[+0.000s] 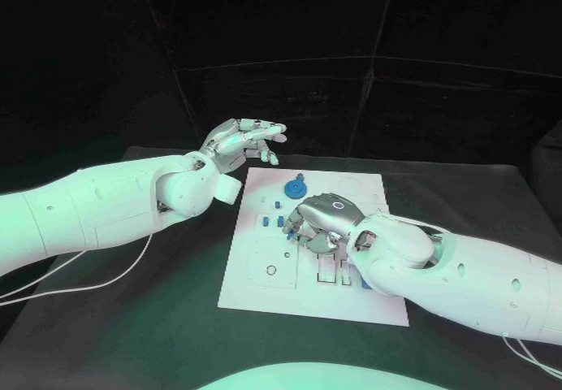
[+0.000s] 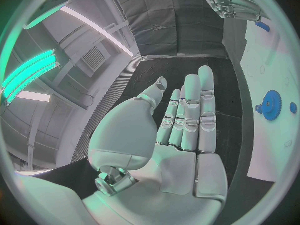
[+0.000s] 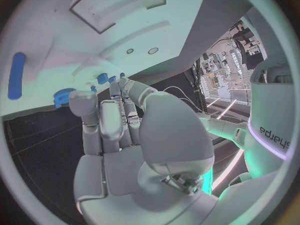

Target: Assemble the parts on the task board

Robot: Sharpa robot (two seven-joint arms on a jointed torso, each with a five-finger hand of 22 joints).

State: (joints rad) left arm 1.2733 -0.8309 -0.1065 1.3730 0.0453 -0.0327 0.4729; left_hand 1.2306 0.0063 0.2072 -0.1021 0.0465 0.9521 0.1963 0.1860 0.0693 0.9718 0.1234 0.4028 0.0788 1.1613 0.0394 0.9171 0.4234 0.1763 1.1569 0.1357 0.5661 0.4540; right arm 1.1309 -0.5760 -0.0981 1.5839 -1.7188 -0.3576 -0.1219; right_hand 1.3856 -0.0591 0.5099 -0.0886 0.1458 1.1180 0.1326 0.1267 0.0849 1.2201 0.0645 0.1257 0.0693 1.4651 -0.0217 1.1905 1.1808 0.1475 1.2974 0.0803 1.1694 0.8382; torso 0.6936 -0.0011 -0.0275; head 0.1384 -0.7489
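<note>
The white task board lies in the middle of the black table. A blue gear sits near its far edge, and small blue pegs stand left of my right hand. That hand is low over the board's middle, fingers bent down with their tips among the pegs; whether they grip one is hidden. The right wrist view has the right hand reaching to the pegs, with the gear and a long blue part beyond. My left hand hovers empty beyond the board's far left corner, fingers side by side.
The board has several cut-outs and slots near its front. Black table surface surrounds it on all sides. A dark curtain stands behind the table. My right forearm covers the middle of the board's right edge.
</note>
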